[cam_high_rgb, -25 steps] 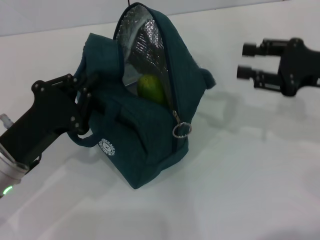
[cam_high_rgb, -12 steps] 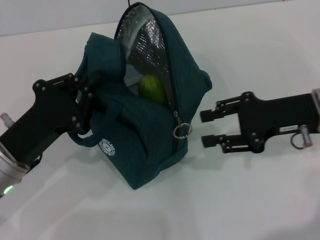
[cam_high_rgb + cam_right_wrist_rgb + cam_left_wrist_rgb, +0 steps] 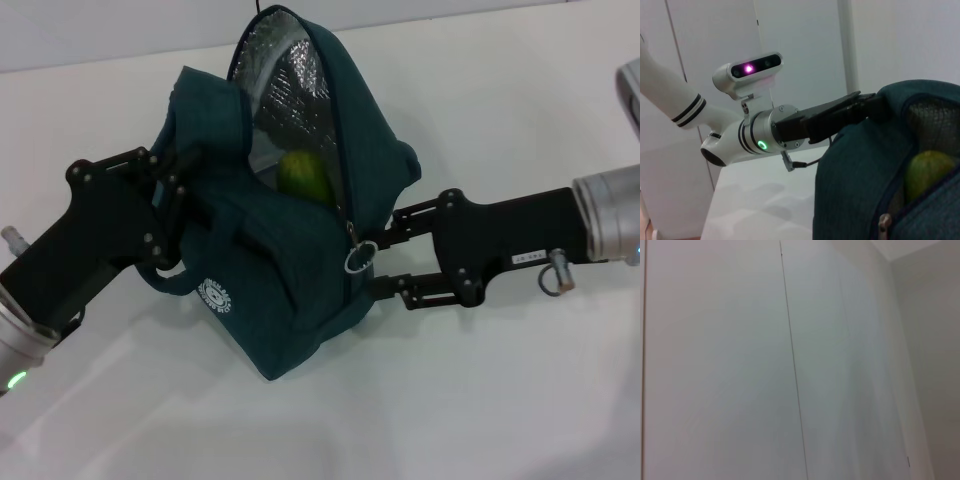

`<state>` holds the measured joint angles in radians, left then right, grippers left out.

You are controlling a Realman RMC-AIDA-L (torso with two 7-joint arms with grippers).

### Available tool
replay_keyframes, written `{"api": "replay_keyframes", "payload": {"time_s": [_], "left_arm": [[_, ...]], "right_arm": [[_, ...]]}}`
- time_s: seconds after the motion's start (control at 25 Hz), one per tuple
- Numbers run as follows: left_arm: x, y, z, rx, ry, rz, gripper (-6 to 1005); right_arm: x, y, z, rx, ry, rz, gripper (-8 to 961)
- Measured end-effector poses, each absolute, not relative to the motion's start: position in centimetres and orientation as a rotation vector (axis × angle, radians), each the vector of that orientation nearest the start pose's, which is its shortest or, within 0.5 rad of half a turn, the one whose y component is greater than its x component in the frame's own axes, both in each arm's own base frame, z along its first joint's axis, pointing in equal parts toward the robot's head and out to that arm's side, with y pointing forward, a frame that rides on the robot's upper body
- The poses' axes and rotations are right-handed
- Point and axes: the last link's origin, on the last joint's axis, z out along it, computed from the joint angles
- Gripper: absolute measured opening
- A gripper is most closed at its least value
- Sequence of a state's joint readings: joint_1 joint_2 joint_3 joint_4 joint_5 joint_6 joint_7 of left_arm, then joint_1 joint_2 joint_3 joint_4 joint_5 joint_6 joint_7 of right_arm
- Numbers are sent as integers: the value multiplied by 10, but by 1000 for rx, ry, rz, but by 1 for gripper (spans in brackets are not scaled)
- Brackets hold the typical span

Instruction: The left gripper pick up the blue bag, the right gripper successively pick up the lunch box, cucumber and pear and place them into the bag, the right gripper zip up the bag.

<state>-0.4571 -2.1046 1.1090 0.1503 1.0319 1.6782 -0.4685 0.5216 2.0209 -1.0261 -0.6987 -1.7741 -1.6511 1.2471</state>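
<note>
Left gripper point(image 3: 170, 200): black two-fingered claw, fingers clamped on the dark teal-blue fabric bag point(image 3: 300, 260), holding it on the white tabletop point(image 3: 480, 400).
Bag: soft, floppy; take the metal ring pull point(image 3: 360, 258).
Right gripper point(image 3: 385, 255): fingers parted, straddling the pull.

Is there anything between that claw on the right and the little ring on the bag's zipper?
Nothing visible. The right gripper is open at the blue bag's side, with the zipper ring hanging just ahead of its fingertips. The left gripper grips the bag's far side, out of the way.
</note>
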Motion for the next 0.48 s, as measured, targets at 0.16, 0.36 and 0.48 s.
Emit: {"api": "replay_keyframes", "payload": {"time_s": [0.16, 0.36, 0.48], "left_arm": [[-243, 283, -38, -2193, -85, -1230, 154], [-243, 283, -38, -2195, -83, -1231, 164], [-243, 284, -38, -2196, -82, -1232, 170]], "right_arm": [[219, 322, -13, -2995, 203, 768, 486], [215, 322, -18, -3022, 199, 769, 480], [214, 322, -18, -3023, 191, 771, 476]]}}
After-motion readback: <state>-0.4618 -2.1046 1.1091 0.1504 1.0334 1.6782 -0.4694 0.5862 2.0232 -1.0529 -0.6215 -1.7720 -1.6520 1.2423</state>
